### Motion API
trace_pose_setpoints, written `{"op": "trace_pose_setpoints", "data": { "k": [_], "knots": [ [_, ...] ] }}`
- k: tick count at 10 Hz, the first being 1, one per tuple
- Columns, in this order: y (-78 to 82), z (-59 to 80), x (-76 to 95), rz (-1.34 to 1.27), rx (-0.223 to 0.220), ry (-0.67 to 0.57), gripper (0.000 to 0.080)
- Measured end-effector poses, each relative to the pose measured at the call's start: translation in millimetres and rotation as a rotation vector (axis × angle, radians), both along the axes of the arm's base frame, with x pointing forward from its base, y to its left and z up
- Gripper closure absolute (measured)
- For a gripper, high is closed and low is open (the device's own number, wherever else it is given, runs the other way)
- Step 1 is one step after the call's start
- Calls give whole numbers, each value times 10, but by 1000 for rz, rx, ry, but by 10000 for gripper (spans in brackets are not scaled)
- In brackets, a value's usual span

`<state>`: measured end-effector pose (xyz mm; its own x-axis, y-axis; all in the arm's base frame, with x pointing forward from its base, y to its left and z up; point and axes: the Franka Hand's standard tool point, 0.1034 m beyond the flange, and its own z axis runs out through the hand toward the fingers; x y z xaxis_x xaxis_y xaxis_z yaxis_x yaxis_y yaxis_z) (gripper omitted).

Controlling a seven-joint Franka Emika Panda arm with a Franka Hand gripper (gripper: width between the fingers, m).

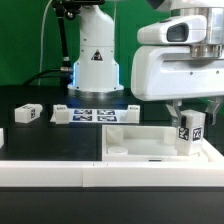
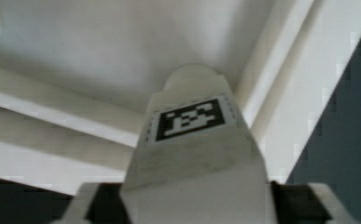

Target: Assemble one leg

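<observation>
Leg sits upright in my gripper at the ext view's right, tag faces showing, pinched btwn my two fingers, one on each side. Its lower end is down at the near right corner of the panel, the big flat white square w/ raised rim in front of me; can't tell if the end touches the panel floor or just hangs above it. Wrist view: leg fills the middle, running away from the cam, one tag on its face, w/ the panel rim and inner corner behind it, blurry. My finger pads aren't clear in that view, only dark bits at the leg's near end. Second leg lies on the black table at the ext view's left, well apart from mine, on its side. Marker board lies flat btwn that leg and the panel, just in front of the arm base, several tags up. A white rail runs along the near table edge, touching nothing I hold.
</observation>
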<state>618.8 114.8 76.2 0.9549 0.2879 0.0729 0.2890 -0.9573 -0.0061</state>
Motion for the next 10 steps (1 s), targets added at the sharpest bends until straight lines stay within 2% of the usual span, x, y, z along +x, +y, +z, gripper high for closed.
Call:
{"op": "trace_pose_setpoints", "data": {
  "k": [1,3,5,7,10],
  "knots": [
    [0,-1,0,-14,2,1,509],
    [-24,0,4,-63,13,3,509],
    [-26,0,8,-258,44,12,509],
    [-12,-15,2,-545,95,15,509],
    [-40,-29,-7,-906,115,14,509]
  ]
}}
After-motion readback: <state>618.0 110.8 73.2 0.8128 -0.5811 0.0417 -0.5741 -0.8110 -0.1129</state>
